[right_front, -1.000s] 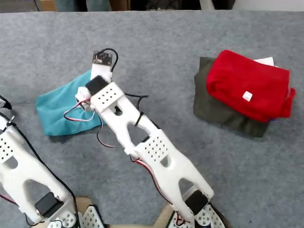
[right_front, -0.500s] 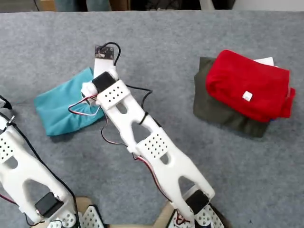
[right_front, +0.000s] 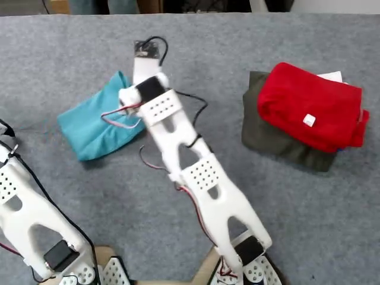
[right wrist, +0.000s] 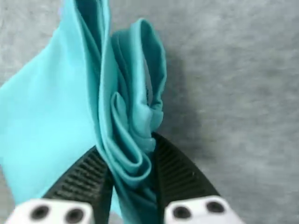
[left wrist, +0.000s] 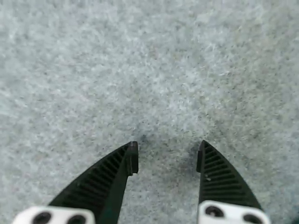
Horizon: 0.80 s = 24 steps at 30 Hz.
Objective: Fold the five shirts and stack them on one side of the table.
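Teal shirt [right_front: 95, 124]: one item, folded, on the grey surface [right_front: 237, 41], left of centre and well apart from the stack. A bunched edge is clamped between the jaws of the right pincer [right wrist: 128, 156]. Change since a second ago: the right arm has swung toward the stack side and the shirt has been dragged along with it.
Red shirt [right_front: 312, 107]: folded, lying on the olive shirt [right_front: 261, 133] at the right side; both unmoved.
Left pincer [left wrist: 167, 156]: jaws apart, holding nothing, over bare surface.
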Each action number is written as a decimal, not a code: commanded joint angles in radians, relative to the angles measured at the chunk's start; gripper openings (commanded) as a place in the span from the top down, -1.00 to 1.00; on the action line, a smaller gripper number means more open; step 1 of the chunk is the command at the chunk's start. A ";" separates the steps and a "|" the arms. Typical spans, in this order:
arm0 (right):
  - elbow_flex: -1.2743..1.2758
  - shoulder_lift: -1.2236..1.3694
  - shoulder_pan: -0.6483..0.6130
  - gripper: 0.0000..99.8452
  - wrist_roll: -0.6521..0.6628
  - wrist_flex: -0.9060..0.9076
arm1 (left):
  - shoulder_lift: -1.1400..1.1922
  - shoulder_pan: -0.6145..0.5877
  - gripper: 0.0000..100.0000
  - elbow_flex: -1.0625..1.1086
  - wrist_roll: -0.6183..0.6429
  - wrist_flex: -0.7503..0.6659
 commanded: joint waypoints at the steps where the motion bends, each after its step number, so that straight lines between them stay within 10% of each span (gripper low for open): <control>1: -0.051 -0.081 0.074 0.97 0.086 0.041 | -0.014 0.008 0.56 -0.042 -0.006 -0.003; 24: 0.067 -0.506 0.609 0.97 0.313 0.069 | 0.026 0.030 0.56 -0.050 -0.003 -0.005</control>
